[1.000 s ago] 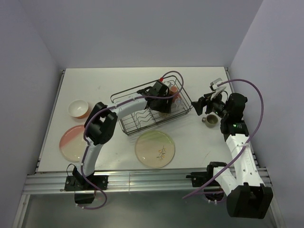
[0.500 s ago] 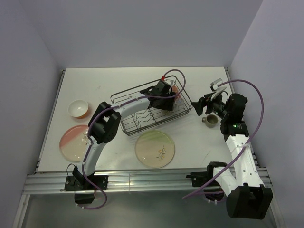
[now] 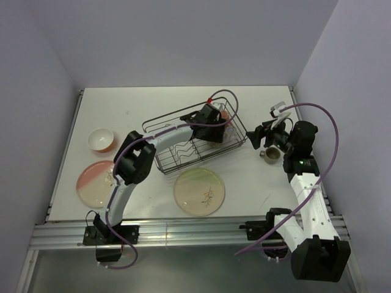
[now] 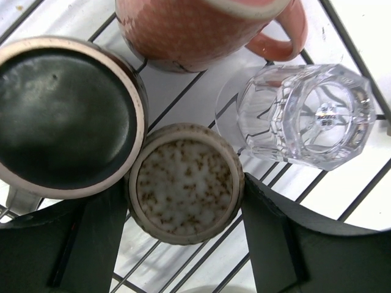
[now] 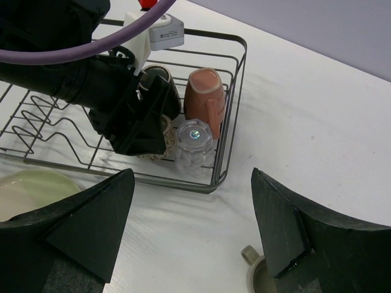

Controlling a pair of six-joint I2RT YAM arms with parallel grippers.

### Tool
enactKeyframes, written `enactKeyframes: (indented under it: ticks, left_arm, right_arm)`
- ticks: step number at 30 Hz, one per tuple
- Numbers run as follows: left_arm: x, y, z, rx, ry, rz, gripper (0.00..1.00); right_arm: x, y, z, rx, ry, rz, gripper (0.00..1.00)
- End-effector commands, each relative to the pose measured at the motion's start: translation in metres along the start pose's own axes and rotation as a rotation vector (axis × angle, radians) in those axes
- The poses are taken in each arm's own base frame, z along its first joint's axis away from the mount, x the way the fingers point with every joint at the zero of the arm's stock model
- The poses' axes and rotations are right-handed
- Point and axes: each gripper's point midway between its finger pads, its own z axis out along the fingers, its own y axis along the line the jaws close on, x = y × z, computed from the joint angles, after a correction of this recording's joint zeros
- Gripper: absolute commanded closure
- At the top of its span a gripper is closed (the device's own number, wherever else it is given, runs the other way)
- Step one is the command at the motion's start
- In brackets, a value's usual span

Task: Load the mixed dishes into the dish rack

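The dish rack (image 3: 177,149) is sitting near the middle of the desk (image 3: 140,101), and the left arm is reaching into its right end. There the left fingers (image 4: 269,244) are standing on either side of a small speckled mug (image 4: 184,183), which is resting on the rack's wires with its speckled end facing up. Both fingers are lying right at its sides, but I cannot tell whether they are pressing on it or sitting just clear of it.

3 more pieces are sitting in that same end of the rack. A dark brown mug (image 4: 64,116) is touching the speckled mug, a pink mug (image 4: 195,30) is sitting beyond them, and a clear glass (image 4: 302,116) is standing base up just beside the speckled mug.

The right fingers (image 5: 79,226) are hanging wide open, holding nothing, over the desk to the right of the rack. An olive mug (image 3: 270,154) is standing on the desk just beneath them.

A green-tinted plate (image 3: 199,191) is lying on the desk in front of the rack. A pink-tinted plate (image 3: 96,182) is lying near the desk's left edge, and a small bowl (image 3: 101,140) is sitting just beyond it.
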Motion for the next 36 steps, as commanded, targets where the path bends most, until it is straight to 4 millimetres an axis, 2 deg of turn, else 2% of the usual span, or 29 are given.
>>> enactKeyframes:
  ticks: [1,6,13,20,26,31,32,33,34,35,36]
  left_arm:
    - [-0.016,-0.014,-0.018,0.025,-0.051,-0.015,0.25]
    - [-0.019,-0.017,-0.024,0.03,-0.059,-0.013,0.19]
    - [-0.022,-0.02,-0.037,0.034,-0.076,-0.012,0.18]
    - [-0.029,-0.025,-0.064,0.04,-0.118,0.004,0.18]
    - [-0.027,-0.022,-0.081,0.037,-0.134,0.005,0.17]
    - [-0.029,-0.012,-0.113,-0.005,-0.196,0.005,0.18]
    - [-0.038,-0.011,-0.13,-0.007,-0.238,-0.001,0.18]
    - [-0.034,-0.004,-0.135,-0.025,-0.243,-0.002,0.18]
    - [-0.039,0.001,-0.143,-0.047,-0.279,-0.004,0.18]
    - [-0.042,0.003,-0.161,-0.05,-0.315,-0.007,0.18]
    - [-0.047,0.007,-0.172,-0.058,-0.346,-0.017,0.15]
  right_arm:
    - [-0.012,-0.002,-0.003,0.009,-0.042,-0.025,0.16]
    - [-0.012,-0.002,-0.002,0.007,-0.041,-0.022,0.16]
    - [-0.01,-0.002,-0.003,0.006,-0.036,-0.023,0.16]
    - [-0.001,0.0,-0.002,-0.007,-0.003,0.007,0.15]
    - [0.005,-0.001,-0.003,-0.003,0.018,0.03,0.15]
    - [0.022,-0.01,-0.001,0.025,0.092,0.121,0.16]
    - [0.031,-0.012,-0.002,0.031,0.123,0.153,0.16]
    - [0.036,-0.02,-0.003,0.057,0.137,0.182,0.17]
    - [0.045,-0.027,-0.002,0.074,0.167,0.232,0.18]
    - [0.053,-0.032,-0.003,0.097,0.197,0.275,0.18]
    - [0.062,-0.047,-0.004,0.14,0.23,0.326,0.2]
